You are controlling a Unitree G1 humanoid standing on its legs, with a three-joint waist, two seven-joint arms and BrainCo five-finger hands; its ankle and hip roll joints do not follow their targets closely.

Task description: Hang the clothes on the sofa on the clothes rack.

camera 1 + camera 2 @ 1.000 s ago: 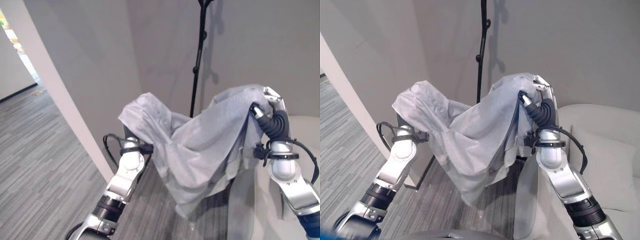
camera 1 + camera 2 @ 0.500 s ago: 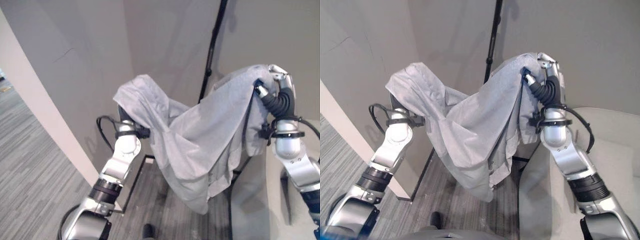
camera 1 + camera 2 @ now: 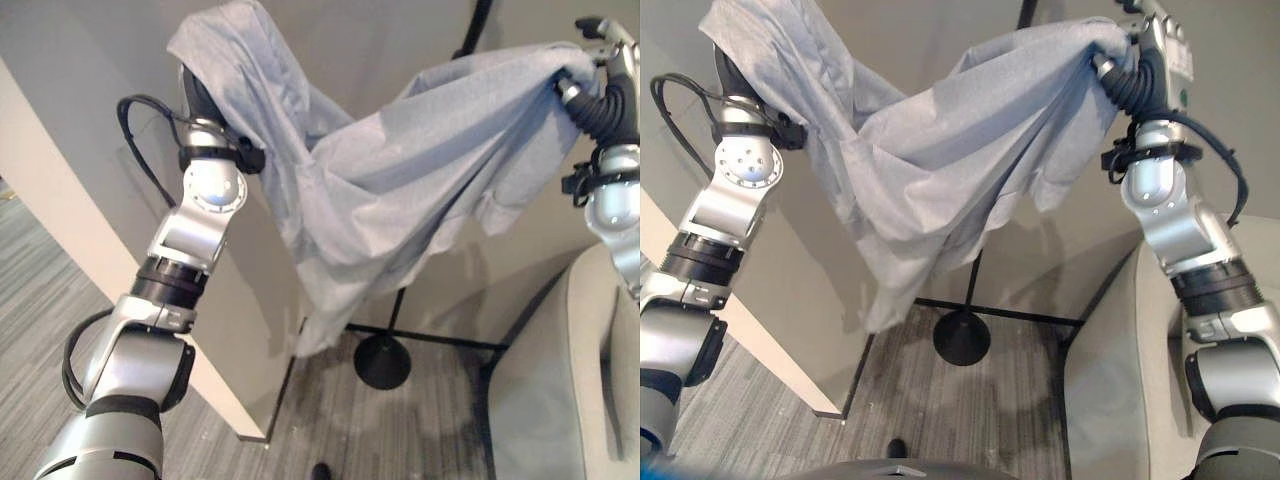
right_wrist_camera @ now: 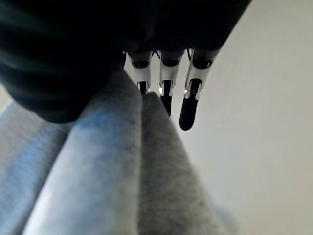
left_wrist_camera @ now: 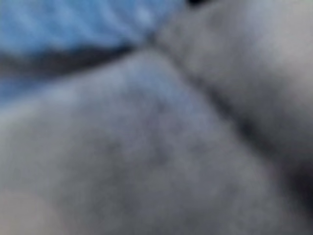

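- The left hand is hidden under the grey garment (image 3: pixel 380 190).
- The clothes rack (image 3: pixel 382 362) pole runs behind the garment; its top is cut off.
- The left wrist view is a blur of cloth.

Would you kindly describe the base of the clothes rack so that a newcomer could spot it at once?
Start at the grey garment held up between the two hands. Right of its hanging tip a thin black pole drops to the floor. It ends in the base, a round black disc on the grey striped carpet, beside the sofa.
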